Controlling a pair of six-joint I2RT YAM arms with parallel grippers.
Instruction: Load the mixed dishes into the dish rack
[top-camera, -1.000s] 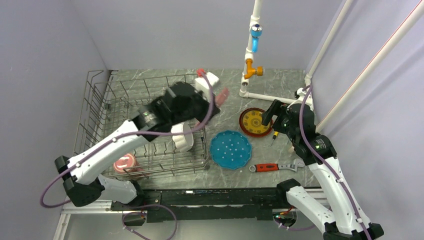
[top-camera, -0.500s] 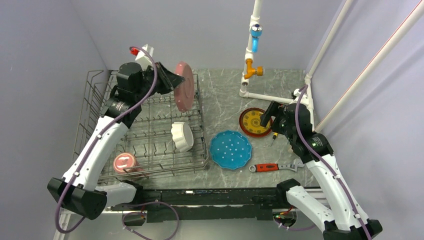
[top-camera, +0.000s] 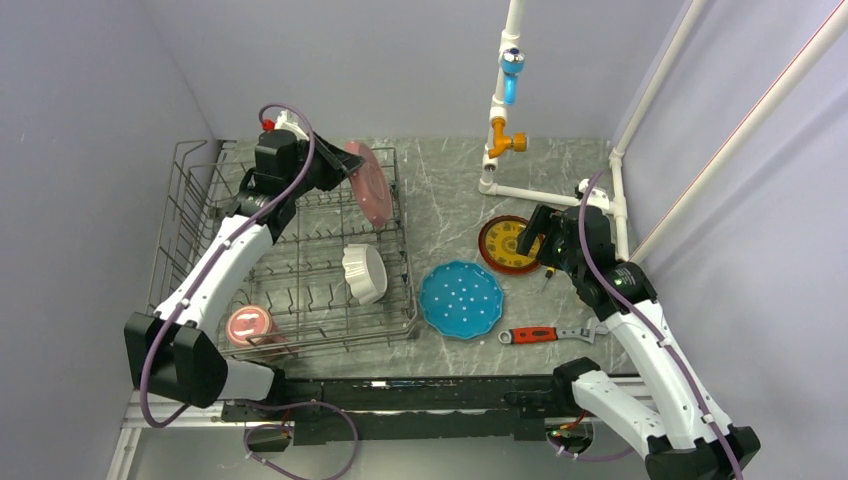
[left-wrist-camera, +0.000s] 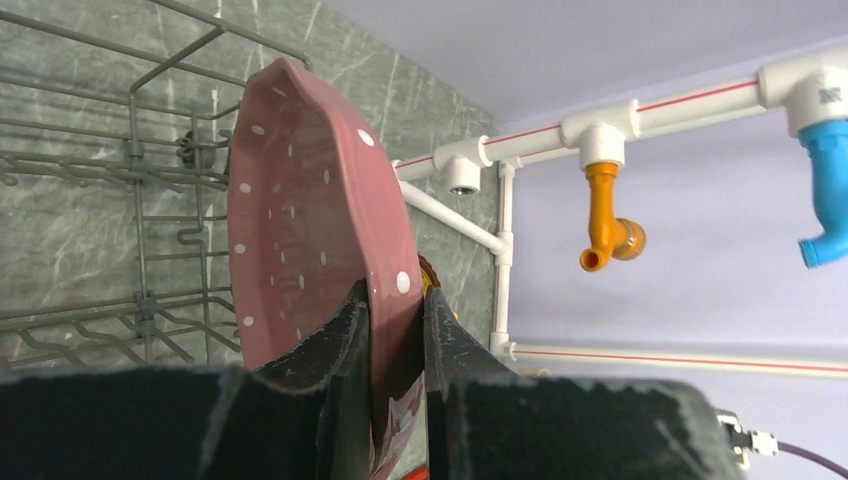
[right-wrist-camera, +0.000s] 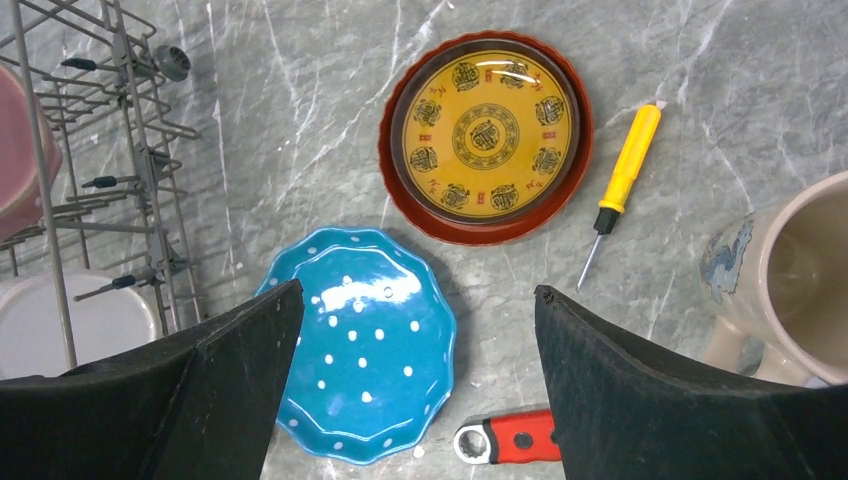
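- My left claw (left-wrist-camera: 395, 330) clamped on pink scalloped plate (left-wrist-camera: 300, 200), upright over dish rack (top-camera: 200, 215); whether they touch is unclear.
- My right claw (right-wrist-camera: 420, 330) wide open, empty, above marbled surface (top-camera: 440, 200).

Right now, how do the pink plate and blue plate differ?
Pose: the pink plate stands on edge at the rack's far right corner; the blue plate lies flat on the table beside the rack. State: the left hand clamps the pink plate's rim; the blue plate lies free, the right hand open above the table by the yellow plate. Both are dotted white with scalloped rims.
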